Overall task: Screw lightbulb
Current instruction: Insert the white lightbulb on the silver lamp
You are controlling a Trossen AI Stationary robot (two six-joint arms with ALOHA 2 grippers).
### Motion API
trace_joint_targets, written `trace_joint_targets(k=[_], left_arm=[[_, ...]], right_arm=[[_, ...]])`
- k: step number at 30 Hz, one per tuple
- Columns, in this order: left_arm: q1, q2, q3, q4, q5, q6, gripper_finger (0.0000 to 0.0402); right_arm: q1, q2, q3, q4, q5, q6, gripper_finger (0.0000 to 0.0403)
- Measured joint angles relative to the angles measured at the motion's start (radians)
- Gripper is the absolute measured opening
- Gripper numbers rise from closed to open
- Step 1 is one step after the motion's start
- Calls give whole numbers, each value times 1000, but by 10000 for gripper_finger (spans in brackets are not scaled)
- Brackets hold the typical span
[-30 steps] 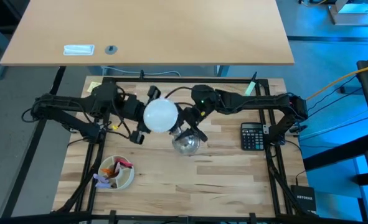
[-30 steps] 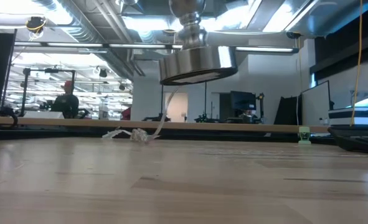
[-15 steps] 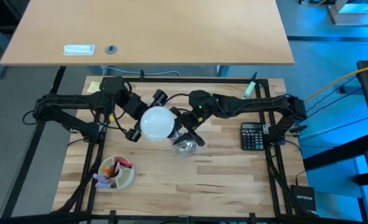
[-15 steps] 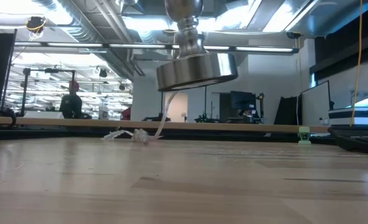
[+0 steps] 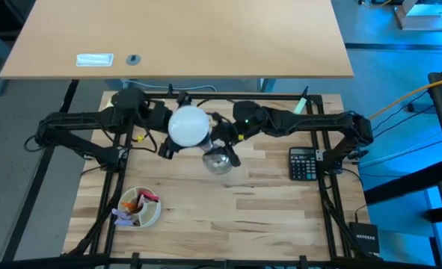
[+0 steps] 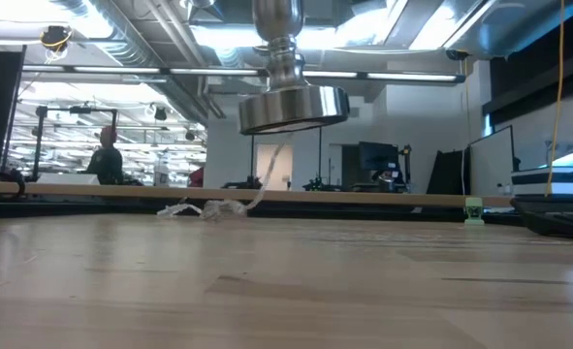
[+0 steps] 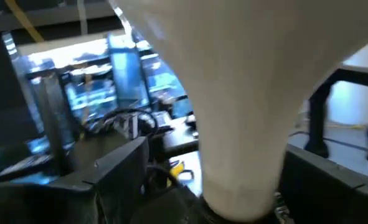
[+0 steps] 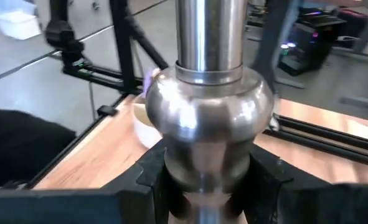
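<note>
lightbulb: the white lightbulb is up off the table between the two arms, dome toward the overhead camera, its narrow end hidden below; in the left wrist view its pale neck fills the picture, tapering down between that arm's own fingers

stand: the silver stand hangs in the air just beside the bulb — the low view shows its flared foot well clear of the tabletop, now nearly level where a moment ago it was tipped

right gripper: the right gripper is closed on the stand's stem below the round knob, dark fingers pressed to either side of the metal, no change in the hold over the last second

left gripper: the left gripper was clamped on the bulb a second ago and has just spread; its fingers now flank the dome, and whether they touch it I cannot tell

what changed: the right wrist has turned a little with the stand through the last second, and the left gripper has opened — the pair has also drifted toward the back of the table

meaning for the task: this reads as the end of one twist, the release made to reset the wrist for another turn; the bulb staying put suggests the thread has caught, though the joint itself is hidden

bystanders: a calculator and a bowl of oddments sit untouched
</note>
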Motion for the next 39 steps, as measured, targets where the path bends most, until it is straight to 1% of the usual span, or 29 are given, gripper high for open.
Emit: trace_joint_targets(k=[3, 5, 8, 13, 15, 18, 22, 24, 26, 29, 32, 34, 36, 37, 39], left_arm=[[-1, -27, 0, -42, -92, -3, 318], [-2, -43, 1, -64, -174, -3, 319], [-13, -69, 2, -94, -327, 17, 319], [-54, -99, 2, -140, -594, 73, 319], [-75, -111, 2, -169, -669, 88, 319], [-98, -118, 3, -179, -676, 76, 320], [-110, -117, 3, -180, -672, 106, 320], [-114, -117, 3, -183, -680, 83, 320], [-131, -113, 5, -205, -723, 77, 320], [-183, -78, 5, -205, -870, 102, 320], [-248, -25, 5, -135, -1069, 151, 320], [-288, 12, 5, -29, -1225, 184, 320], [-319, 53, 5, 115, -1349, 227, 320], [-330, 75, 5, 189, -1380, 267, 320], [-342, 119, 5, 341, -1406, 353, 320]], right_arm=[[-24, -24, 0, -19, 41, 4, 139], [-38, -36, 0, -34, 71, 3, 139], [-64, -49, 0, -46, 96, 5, 139], [-104, -60, 0, -48, 108, 8, 139], [-117, -60, 0, -53, 108, 6, 139], [-129, -60, 0, -69, 108, 2, 139], [-138, -60, 0, -75, 113, -21, 139], [-148, -60, 0, -76, 115, -21, 139], [-160, -60, 0, -77, 118, -21, 139], [-175, -60, 0, -76, 161, -30, 139], [-188, -53, -1, -47, 185, -51, 139], [-189, -49, -1, -27, 188, -50, 139], [-188, -43, -1, -6, 196, -58, 139], [-187, -42, -1, 0, 204, -69, 139], [-185, -33, -1, 17, 209, -74, 139]])
